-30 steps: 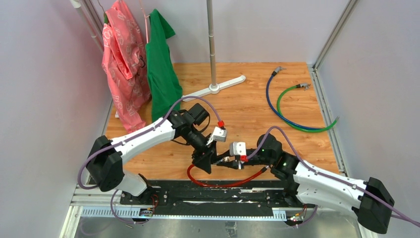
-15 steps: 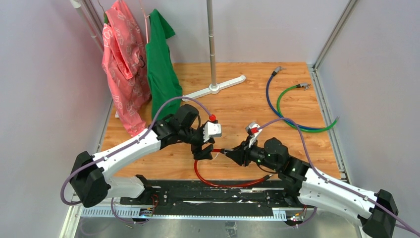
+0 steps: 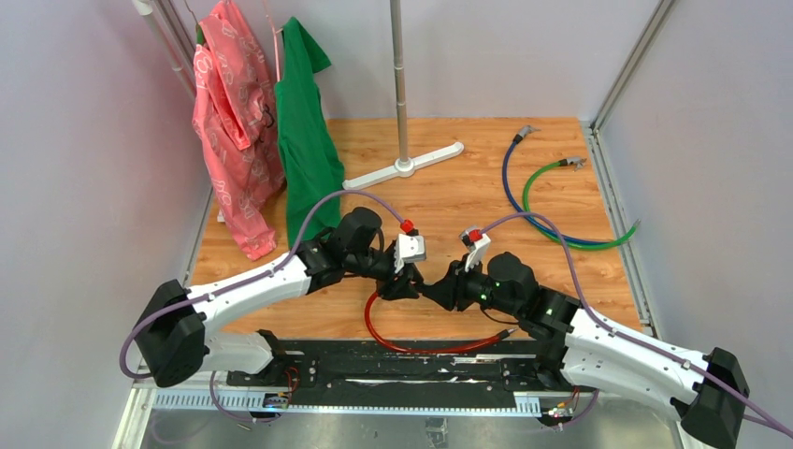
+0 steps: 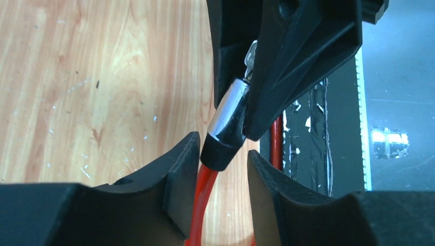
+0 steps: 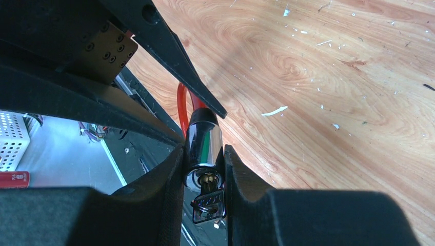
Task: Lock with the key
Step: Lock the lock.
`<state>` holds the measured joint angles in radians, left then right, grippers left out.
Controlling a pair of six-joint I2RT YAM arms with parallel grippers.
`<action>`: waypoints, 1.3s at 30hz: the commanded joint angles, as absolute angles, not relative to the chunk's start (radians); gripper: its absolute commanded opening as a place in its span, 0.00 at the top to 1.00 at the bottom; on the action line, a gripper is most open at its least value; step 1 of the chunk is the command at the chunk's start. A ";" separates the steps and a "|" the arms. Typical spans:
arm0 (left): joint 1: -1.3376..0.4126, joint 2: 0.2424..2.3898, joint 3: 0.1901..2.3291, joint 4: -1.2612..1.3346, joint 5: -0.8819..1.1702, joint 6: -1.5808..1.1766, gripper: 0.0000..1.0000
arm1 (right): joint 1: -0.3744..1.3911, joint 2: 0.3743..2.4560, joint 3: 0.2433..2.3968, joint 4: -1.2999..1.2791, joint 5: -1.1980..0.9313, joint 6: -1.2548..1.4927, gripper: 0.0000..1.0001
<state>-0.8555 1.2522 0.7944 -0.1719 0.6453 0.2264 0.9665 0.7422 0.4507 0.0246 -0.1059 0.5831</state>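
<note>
- The right gripper (image 5: 203, 154) pinches the chrome lock cylinder (image 5: 203, 136) at the end of the red cable (image 3: 421, 351), with one finger pressed flat against each side of it
- The key (image 5: 209, 205) sits in the keyhole at the cylinder's end face, its dark flat head sticking out towards the right wrist camera
- The key head lies in the channel between the right gripper's two fingers, behind the fingertips and deeper in than the cylinder; whether the fingers touch it I cannot tell
- The left gripper (image 4: 221, 151) faces the right one from the other side, with its fingers on either side of the black collar (image 4: 219, 154) where the red cable enters the cylinder
- One left finger lies against the collar or just beside it, and a thin gap shows at the other, so I cannot tell whether this gripper is clamping the collar or only straddling it
- From above, the two grippers meet tip to tip over the near middle of the wooden worktop (image 3: 449, 201), and the key is too small to make out there
- The red cable loops from the grippers down towards the near edge of the worktop and curves off to the right
</note>
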 commanded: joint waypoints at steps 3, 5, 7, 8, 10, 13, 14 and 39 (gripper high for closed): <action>-0.878 1.264 0.771 -0.108 0.682 0.205 0.56 | 0.978 0.734 0.472 -0.037 -0.133 0.589 1.00; -0.881 1.262 0.761 -0.109 0.689 0.200 0.57 | 0.979 0.735 0.474 -0.035 -0.138 0.585 1.00; -0.883 1.261 0.757 -0.116 0.689 0.204 0.52 | 0.979 0.735 0.476 -0.034 -0.142 0.581 1.00; -0.884 1.261 0.757 -0.121 0.687 0.209 0.48 | 0.979 0.735 0.478 -0.036 -0.143 0.578 1.00; -0.883 1.266 0.755 -0.133 0.678 0.229 0.47 | 0.978 0.734 0.482 -0.038 -0.143 0.568 1.00; -0.884 1.273 0.751 -0.133 0.664 0.255 0.59 | 0.978 0.733 0.480 -0.031 -0.153 0.564 1.00; -0.884 1.276 0.751 -0.131 0.657 0.256 0.63 | 0.979 0.733 0.480 -0.028 -0.158 0.564 1.00; -0.874 1.133 0.485 0.282 0.461 -0.110 1.00 | 0.980 0.852 0.645 -1.231 0.338 1.403 0.47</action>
<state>-0.8661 1.1652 0.5034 0.1463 0.4538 -0.0277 0.9733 0.8074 0.6758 -0.8612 0.2848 1.0718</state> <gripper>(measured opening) 0.135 0.513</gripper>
